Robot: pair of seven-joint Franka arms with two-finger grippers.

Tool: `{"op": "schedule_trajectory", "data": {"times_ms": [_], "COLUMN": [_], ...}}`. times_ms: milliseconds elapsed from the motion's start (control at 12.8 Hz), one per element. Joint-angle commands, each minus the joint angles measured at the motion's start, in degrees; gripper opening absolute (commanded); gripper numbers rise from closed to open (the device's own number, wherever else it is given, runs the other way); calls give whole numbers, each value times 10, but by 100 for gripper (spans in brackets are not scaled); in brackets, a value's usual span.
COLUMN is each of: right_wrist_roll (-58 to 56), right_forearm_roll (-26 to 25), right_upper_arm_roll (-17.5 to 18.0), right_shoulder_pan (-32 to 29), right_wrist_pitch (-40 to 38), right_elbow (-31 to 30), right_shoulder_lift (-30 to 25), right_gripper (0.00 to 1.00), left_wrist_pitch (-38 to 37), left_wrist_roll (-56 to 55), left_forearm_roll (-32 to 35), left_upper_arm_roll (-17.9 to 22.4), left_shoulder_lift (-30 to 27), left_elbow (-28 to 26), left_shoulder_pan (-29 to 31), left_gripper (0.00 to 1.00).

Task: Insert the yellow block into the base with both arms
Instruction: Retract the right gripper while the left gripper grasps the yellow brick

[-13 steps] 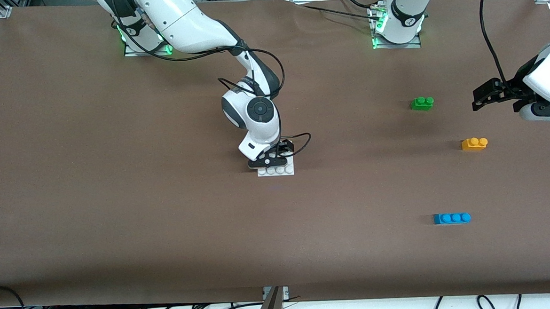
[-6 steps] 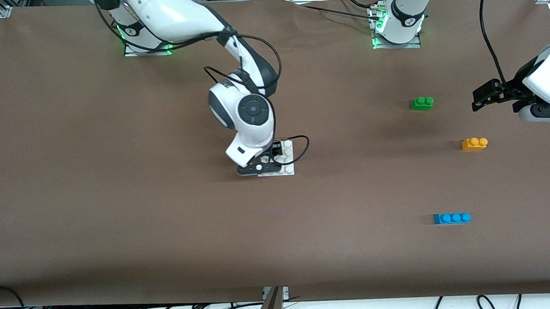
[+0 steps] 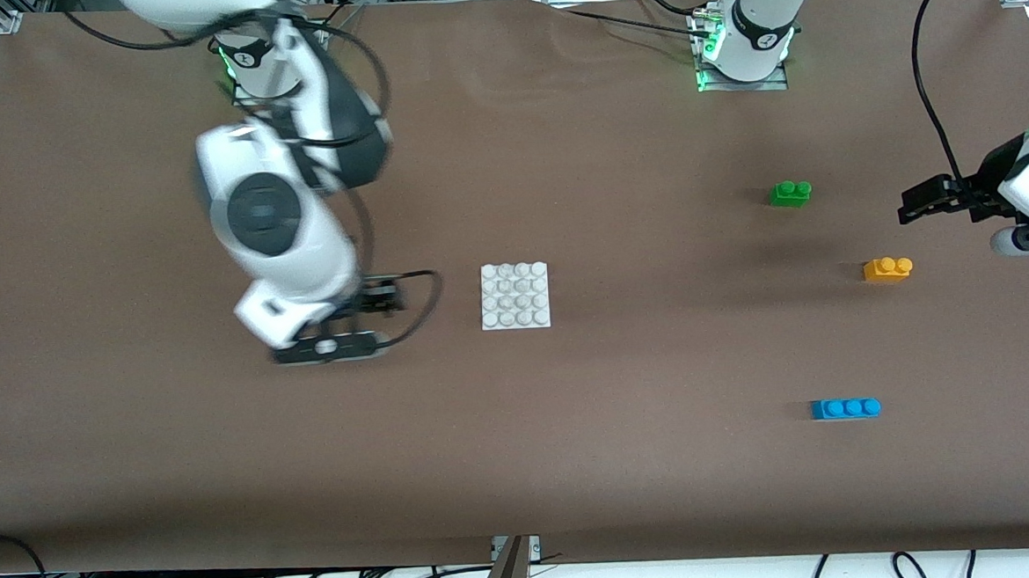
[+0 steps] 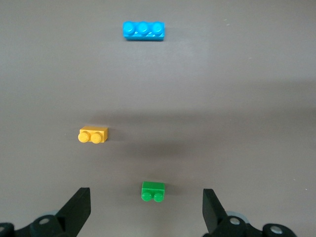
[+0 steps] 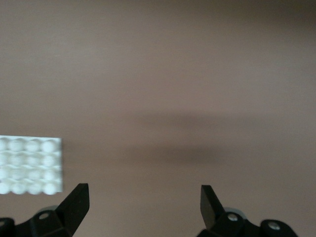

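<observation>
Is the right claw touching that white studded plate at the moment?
Apart. The front view shows brown table between the right claw and the plate; the right wrist view shows open fingers with the plate off to one side.

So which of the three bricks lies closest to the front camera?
The blue brick, the only three-stud one; the yellow block and green brick lie farther back.

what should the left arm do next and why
Probably bring the left gripper, open and empty, down over the yellow block. The block lies untouched on the table, far from the base. The right gripper is open too, over bare table beside the base.
</observation>
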Motion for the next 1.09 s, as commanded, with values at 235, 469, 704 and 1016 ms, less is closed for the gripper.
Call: {"op": "schedule_trajectory", "data": {"times_ms": [235,469,704,1016], "right_wrist_roll": [-111,-122,-123,-172], "right_forearm_roll": [10,11,10,10], "right_upper_arm_roll": [-116,-98,-35,-16], "right_shoulder_pan": [-27,-77,-178,-239], "right_wrist_pitch": [-56,-52,-38,-32], "right_elbow": [-11,-32,-71,-139], "right_shoulder_lift": [-52,-83,-150,-226], "right_gripper": [100,100,100,100], "left_wrist_pitch": [44,134,293,384], "left_wrist_roll": [58,133,162,179], "left_forearm_roll": [43,67,67,76], "left_upper_arm_roll": [1,2,1,1], "left_shoulder_lift": [111,129,121,127], "left_elbow": [8,-48,-172,-232], "left_shoulder_pan": [70,83,109,123], "left_gripper": [100,100,100,100]}}
